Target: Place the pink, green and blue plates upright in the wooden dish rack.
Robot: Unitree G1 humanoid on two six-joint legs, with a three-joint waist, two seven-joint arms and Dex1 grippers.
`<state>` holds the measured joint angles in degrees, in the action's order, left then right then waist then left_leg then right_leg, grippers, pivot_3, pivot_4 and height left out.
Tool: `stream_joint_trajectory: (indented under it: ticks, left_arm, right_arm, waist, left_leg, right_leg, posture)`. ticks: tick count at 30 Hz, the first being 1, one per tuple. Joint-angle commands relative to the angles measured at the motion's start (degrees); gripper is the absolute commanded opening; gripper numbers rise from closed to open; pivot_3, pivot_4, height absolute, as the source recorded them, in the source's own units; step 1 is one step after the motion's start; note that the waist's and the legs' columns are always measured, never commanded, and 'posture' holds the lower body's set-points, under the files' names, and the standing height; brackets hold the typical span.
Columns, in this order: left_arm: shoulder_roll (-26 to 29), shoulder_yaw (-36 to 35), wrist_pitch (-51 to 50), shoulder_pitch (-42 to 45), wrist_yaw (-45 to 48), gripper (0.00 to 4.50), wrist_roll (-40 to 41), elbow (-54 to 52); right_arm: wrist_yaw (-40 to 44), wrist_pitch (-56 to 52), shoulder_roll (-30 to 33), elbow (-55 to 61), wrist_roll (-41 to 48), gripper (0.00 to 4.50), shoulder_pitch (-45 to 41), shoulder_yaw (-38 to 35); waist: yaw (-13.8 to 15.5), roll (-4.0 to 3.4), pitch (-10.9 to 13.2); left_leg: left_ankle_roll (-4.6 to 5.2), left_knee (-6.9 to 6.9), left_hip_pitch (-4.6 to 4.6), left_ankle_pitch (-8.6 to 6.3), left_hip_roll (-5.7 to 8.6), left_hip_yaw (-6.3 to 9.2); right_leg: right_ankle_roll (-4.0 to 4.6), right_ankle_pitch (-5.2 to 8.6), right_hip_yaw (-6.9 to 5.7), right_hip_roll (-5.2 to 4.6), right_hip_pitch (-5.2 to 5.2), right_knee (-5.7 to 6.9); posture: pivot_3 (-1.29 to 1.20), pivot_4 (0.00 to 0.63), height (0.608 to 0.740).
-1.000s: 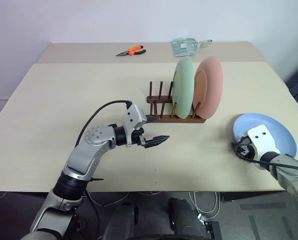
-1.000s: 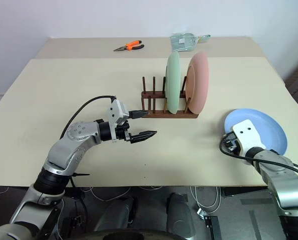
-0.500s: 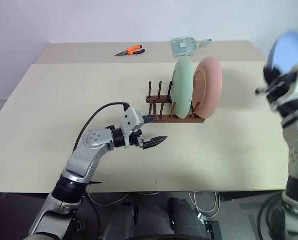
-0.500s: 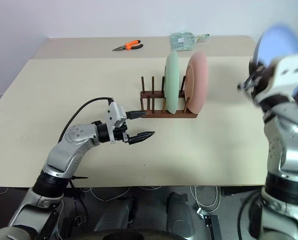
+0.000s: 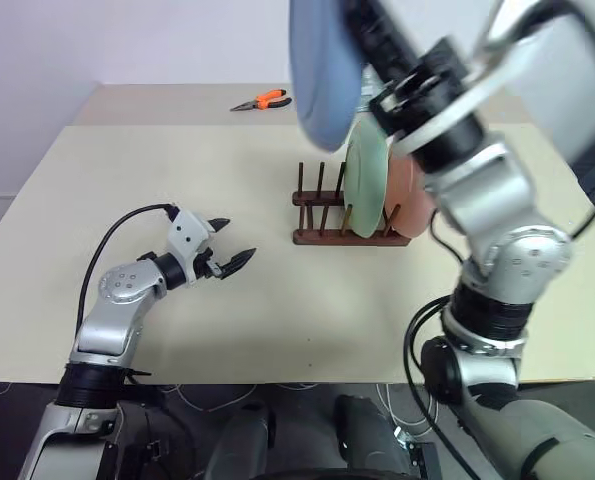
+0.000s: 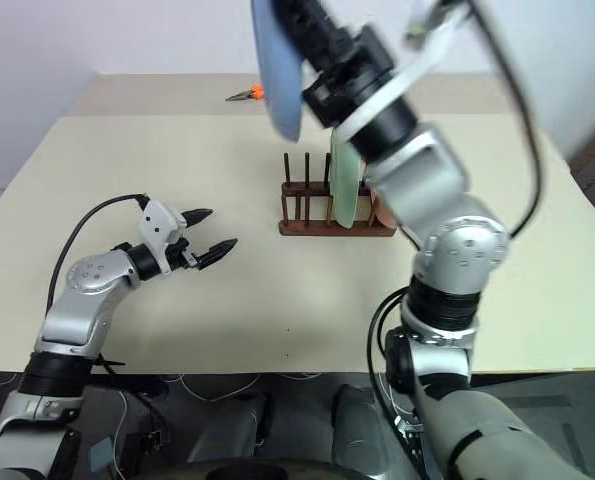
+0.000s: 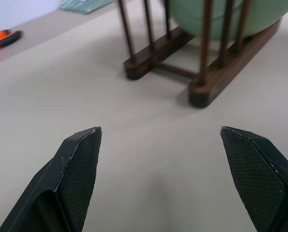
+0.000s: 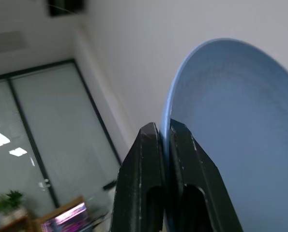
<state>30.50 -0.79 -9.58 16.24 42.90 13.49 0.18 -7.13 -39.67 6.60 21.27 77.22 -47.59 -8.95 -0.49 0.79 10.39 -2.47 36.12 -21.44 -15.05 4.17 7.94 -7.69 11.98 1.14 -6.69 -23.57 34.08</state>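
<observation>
My right gripper (image 8: 164, 130) is shut on the rim of the blue plate (image 5: 322, 70), holding it edge-up high in the air above and just left of the wooden dish rack (image 5: 322, 215). The green plate (image 5: 365, 190) stands upright in the rack. The pink plate (image 5: 402, 195) stands just to the right of it, partly hidden by my right arm. The rack's left slots hold bare pegs. My left gripper (image 5: 235, 240) hovers low over the table to the left of the rack, open and with nothing between its fingers; its wrist view faces the rack (image 7: 206, 72).
Orange-handled pliers (image 5: 262, 100) lie on the far table behind the rack. The beige table (image 5: 127, 170) stretches wide to the left and in front of the rack. My raised right arm crosses the space over the right half of the table.
My right arm has swung up and to the left, carrying the blue plate from the table's right side to above the rack. My left gripper has drawn back leftward from the rack, still open.
</observation>
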Motion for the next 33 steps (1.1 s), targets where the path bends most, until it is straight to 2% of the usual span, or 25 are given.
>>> stream_joint_trajectory:
  ticks: [1, 15, 18, 23, 25, 28, 33]
  left_arm:
    - [0.0, -1.4, 0.7, -0.4, -0.7, 4.04, 0.6, -2.5]
    - [-0.2, -0.9, -2.2, -1.8, -1.7, 4.04, 1.1, -7.1]
    - [-0.7, -0.2, -2.4, -1.1, -1.8, 4.04, 0.9, -6.9]
    - [-1.2, -0.1, -1.9, -0.6, -1.5, 4.04, 0.8, -5.6]
    - [-1.2, -0.2, -1.2, -0.7, -1.2, 4.04, 0.7, -4.6]
    - [-1.3, -0.4, -0.4, -1.0, -1.0, 4.04, 0.5, -3.6]
    - [-1.2, -0.8, 1.7, -1.7, -0.8, 4.04, 0.1, -1.4]
  right_arm:
    - [-3.0, 0.5, -2.1, -1.8, -2.2, 0.05, 1.2, 1.8]
    - [-7.4, 1.3, -6.3, -7.0, -8.9, 0.05, 4.8, 2.2]
    - [-6.6, 2.0, -6.4, -11.4, -11.9, 0.95, 3.9, 1.7]
    - [-0.5, 3.4, -2.6, -12.9, -21.5, 3.41, 0.5, 4.6]
    - [4.6, 4.3, 1.7, -10.0, -27.7, 4.4, -0.8, 8.0]
    - [11.8, 6.9, 7.9, -5.7, -34.6, 4.4, -1.8, 11.1]
    - [22.1, 8.3, 24.2, 2.5, -35.4, 4.4, 1.5, 0.3]
  waist:
    - [-0.1, 0.01, 0.0]
    - [-0.6, -0.01, 0.0]
    - [-0.6, 0.0, 0.0]
    - [-0.6, -0.05, 0.0]
    - [-0.6, -0.05, 0.0]
    - [-0.6, -0.03, 0.0]
    - [0.0, 0.08, 0.0]
  left_leg:
    - [0.0, 0.0, 0.0, 0.0, 0.01, -0.01]
    - [0.0, -0.11, 0.03, 0.0, -0.07, -0.11]
    - [0.0, -0.1, 0.04, 0.0, -0.06, -0.12]
    - [0.0, -0.11, 0.03, 0.0, -0.06, -0.15]
    - [0.0, -0.12, 0.03, 0.0, -0.07, -0.14]
    - [0.0, -0.12, 0.03, 0.0, -0.07, -0.16]
    - [0.0, -0.05, -0.05, 0.0, -0.03, -0.13]
  right_leg:
    - [0.0, 0.0, 0.0, 0.0, 0.0, 0.0]
    - [0.01, -0.01, 0.01, 0.15, -0.11, 0.05]
    - [0.01, -0.01, 0.01, 0.15, -0.09, 0.05]
    - [0.01, -0.01, 0.01, 0.15, -0.12, 0.05]
    - [0.01, -0.01, 0.0, 0.16, -0.13, 0.05]
    - [0.0, -0.01, 0.01, 0.16, -0.11, 0.03]
    - [-0.04, 0.01, -0.03, 0.1, -0.03, -0.08]
  posture:
    - [0.0, 0.15, 0.74]
    - [0.0, 0.15, 0.74]
    - [0.0, 0.15, 0.74]
    - [0.0, 0.15, 0.74]
    - [0.0, 0.15, 0.74]
    - [0.0, 0.15, 0.74]
    - [0.0, 0.15, 0.74]
